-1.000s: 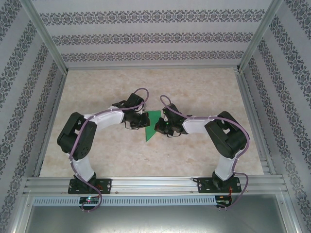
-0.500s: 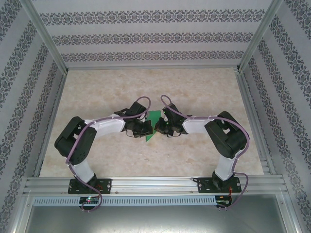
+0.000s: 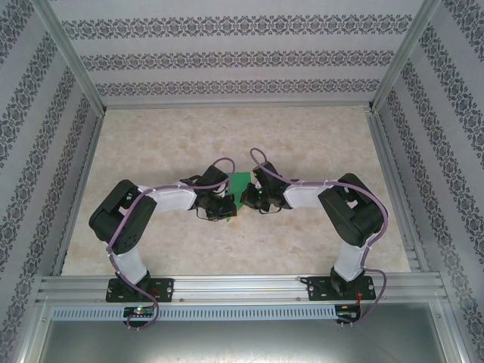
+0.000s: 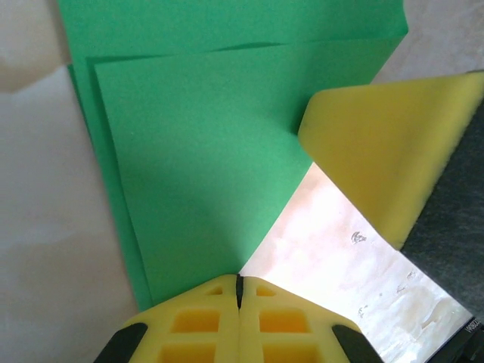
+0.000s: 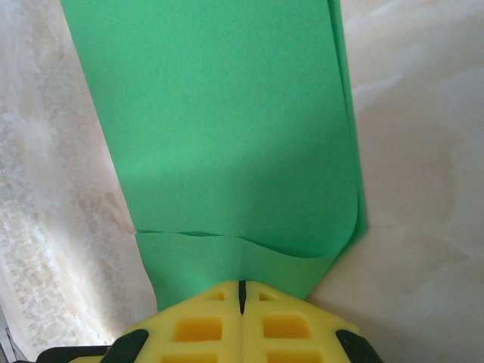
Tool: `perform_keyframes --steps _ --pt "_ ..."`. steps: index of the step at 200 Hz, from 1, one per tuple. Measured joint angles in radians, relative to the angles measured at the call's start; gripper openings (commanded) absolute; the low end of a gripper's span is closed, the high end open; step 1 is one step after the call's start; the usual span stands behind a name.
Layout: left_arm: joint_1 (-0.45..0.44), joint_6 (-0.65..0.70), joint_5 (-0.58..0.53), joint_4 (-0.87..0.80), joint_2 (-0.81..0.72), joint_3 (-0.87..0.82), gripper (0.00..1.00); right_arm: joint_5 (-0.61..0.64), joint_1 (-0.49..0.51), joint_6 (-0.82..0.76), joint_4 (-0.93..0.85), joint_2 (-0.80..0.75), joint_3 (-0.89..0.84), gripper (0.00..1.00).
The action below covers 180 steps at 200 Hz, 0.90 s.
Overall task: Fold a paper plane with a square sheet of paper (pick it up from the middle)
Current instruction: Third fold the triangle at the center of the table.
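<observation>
A: Paper, where?
B: Middle of the table, between the two arms; green, folded, layers lying one over another; from above the arms cover most of it.
A: Left gripper?
B: Pads pressed together, no gap; the slanting right edge of the paper runs to the seam; tips resting on the paper there.
A: Anything else in that wrist view?
B: A yellow finger on a dark body, upper right; its tip at the paper's edge; touching or not, cannot tell.
A: Right gripper?
B: Pads together likewise, clamped on the paper's near edge; two layers seen, the upper one ending in a wavy edge just ahead of the pads; the fold curls round on the right side.
A: Grippers relative to each other?
B: Near, facing, paper between; from above, contact cannot be judged.
</observation>
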Motion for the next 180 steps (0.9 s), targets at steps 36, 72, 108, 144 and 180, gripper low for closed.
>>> perform_keyframes --steps 36,72,108,144,180 --pt "0.000 0.000 0.000 -0.002 -0.031 -0.019 0.03 -0.001 0.000 0.000 0.003 0.002 0.000 0.00" --pt "0.000 0.001 -0.021 -0.008 -0.052 -0.016 0.03 -0.001 0.000 0.000 0.003 0.002 0.000 0.00" --pt "0.001 0.004 -0.060 -0.032 -0.051 -0.014 0.02 -0.007 0.000 0.000 0.011 0.006 0.002 0.00" --pt "0.001 0.004 -0.064 -0.039 -0.036 -0.014 0.02 -0.008 0.000 0.000 0.011 0.007 0.002 0.00" --pt "0.001 0.004 -0.075 -0.042 -0.035 -0.015 0.00 -0.012 -0.001 -0.009 0.013 0.007 0.004 0.00"
